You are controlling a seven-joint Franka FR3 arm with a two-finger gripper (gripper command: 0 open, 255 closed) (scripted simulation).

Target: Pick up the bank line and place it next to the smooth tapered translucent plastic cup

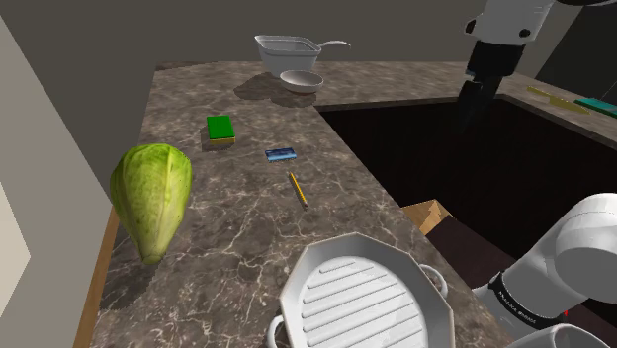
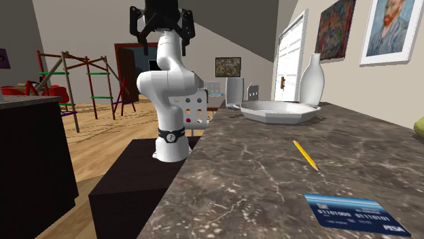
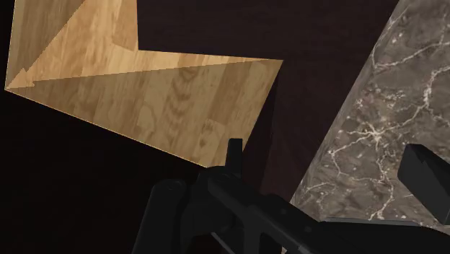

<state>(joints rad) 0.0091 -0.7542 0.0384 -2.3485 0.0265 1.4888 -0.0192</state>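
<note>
- The gripper is released: its two black fingers stand apart with nothing between them
- I see it raised high, off the counter, over the dark recess at the shoulder view's right; in the wrist view it looks down past the marble counter's edge to wood floor
- The task's thing reads to me as a blue bank card, lying flat on the counter toward the shoulder view's middle left, well apart from the gripper
- A yellow pencil lies near the card on its near side, and a green sponge sits farther off to its left
- Farther out are a white bowl at the far end, a big cabbage at the left and a white ribbed pan at the near end
- I cannot confidently pick out the cup, so my drop spot is uncertain; I could set the card by the wrong vessel
- My main worry is the card itself: thin and flat on hard stone, it gives the fingers little to catch, so they may skid over or push it
- Coming in low from the recess I could clip the counter edge, and a careless approach could knock the pencil
</note>
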